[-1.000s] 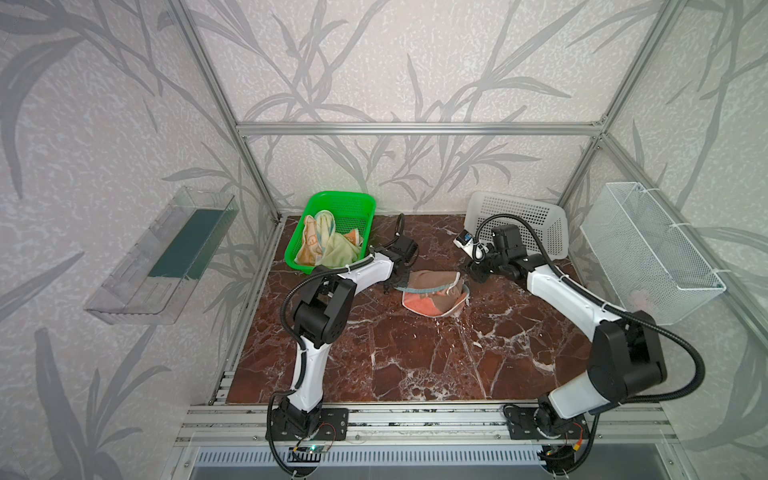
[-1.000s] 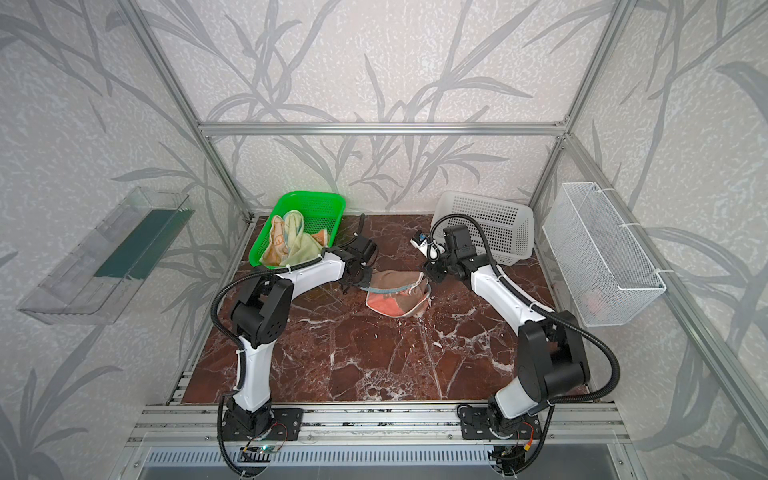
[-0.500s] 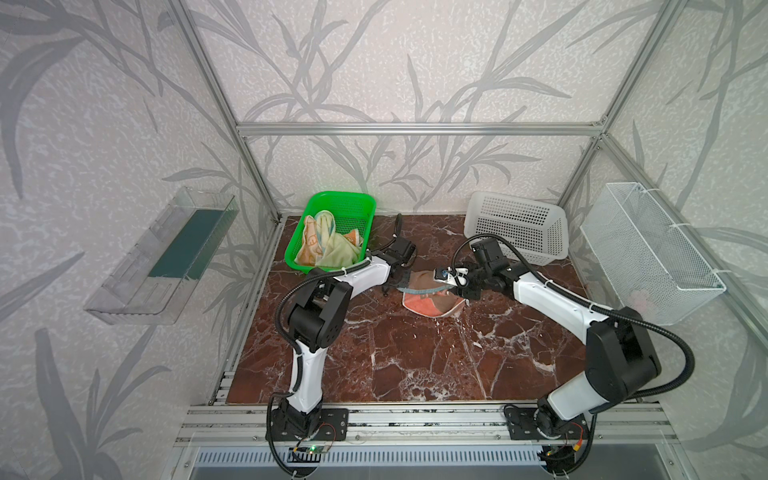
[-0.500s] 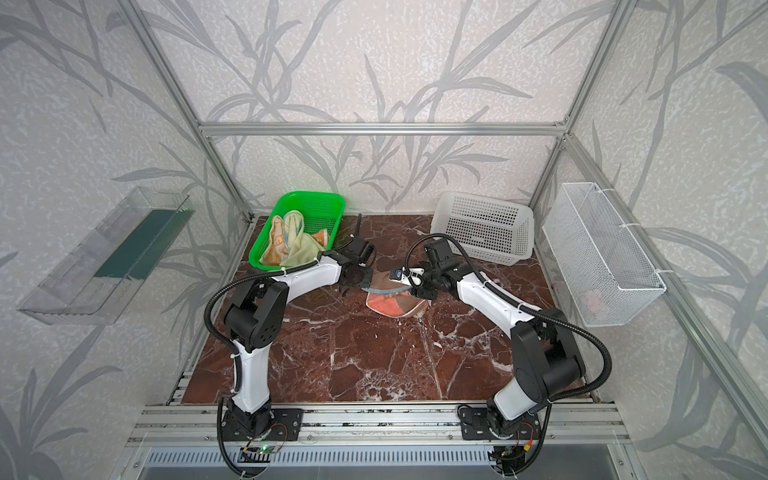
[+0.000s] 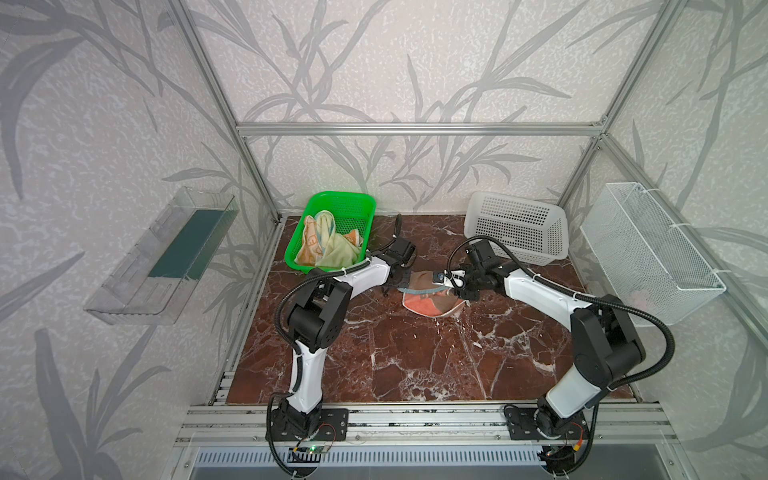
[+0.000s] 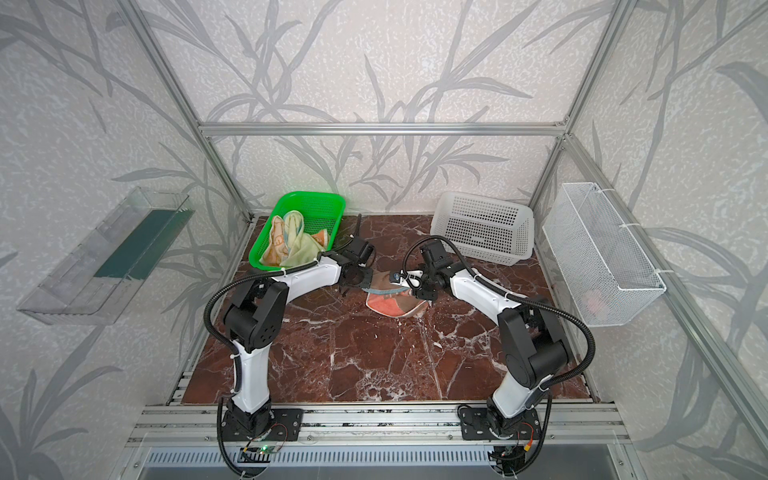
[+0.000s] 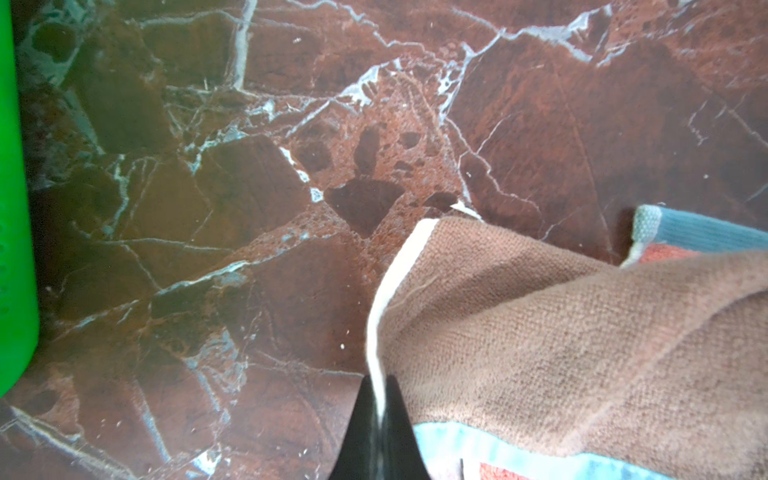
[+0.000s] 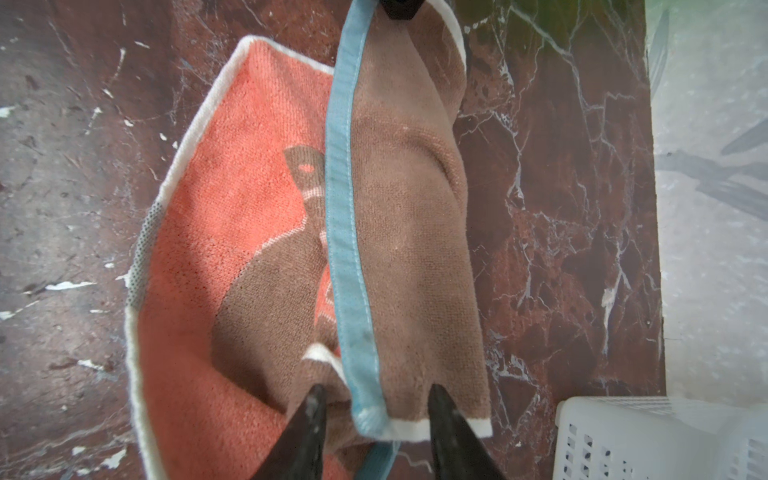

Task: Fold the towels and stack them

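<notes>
A salmon-orange, teal-edged terry towel (image 5: 428,305) is draped toward twelve o'clock on the red marble table (image 5: 415,365), hem clenched by the left gripper (image 7: 379,399), corner straddled by the right gripper (image 8: 375,390), jaws parted. The bunched corner could be missed in closing.

Towel (image 5: 420,305) on table (image 5: 415,357) centre, two towels (image 5: 332,249) in rear-left basket (image 5: 340,194)

Both top views high at front, looking down on whole table (image 5: 415,353), wrist views close above one towel (image 8: 232,257).
</notes>
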`<action>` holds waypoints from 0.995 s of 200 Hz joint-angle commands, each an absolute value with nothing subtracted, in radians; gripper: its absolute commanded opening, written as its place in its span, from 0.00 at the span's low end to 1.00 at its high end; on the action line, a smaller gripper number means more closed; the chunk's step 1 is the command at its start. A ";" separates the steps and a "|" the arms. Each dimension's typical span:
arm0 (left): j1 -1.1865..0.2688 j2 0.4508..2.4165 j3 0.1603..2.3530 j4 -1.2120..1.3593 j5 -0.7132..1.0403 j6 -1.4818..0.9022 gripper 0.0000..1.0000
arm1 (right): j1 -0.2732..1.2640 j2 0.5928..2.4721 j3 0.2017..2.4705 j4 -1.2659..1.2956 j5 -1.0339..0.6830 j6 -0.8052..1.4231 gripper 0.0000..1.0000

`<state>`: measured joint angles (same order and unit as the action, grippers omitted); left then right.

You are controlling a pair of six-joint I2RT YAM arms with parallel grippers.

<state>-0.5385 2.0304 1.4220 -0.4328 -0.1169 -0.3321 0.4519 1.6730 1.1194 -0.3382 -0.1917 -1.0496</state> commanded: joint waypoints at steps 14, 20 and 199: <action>-0.536 1.980 1.412 -0.436 -0.113 -0.333 0.00 | 0.454 1.681 1.150 -0.340 -0.205 -1.075 0.41; -0.536 1.980 1.413 -0.436 -0.113 -0.333 0.00 | 0.453 1.679 1.153 -0.340 -0.207 -1.076 0.40; -0.535 1.952 1.377 -0.435 -0.131 -0.272 0.23 | 0.427 1.720 1.153 -0.341 -0.249 -1.064 0.00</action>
<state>-0.5385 2.0106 1.3972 -0.4335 -0.1112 -0.3065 0.4435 1.7462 1.1755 -0.3527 -0.2192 -1.0691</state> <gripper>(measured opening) 0.137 0.054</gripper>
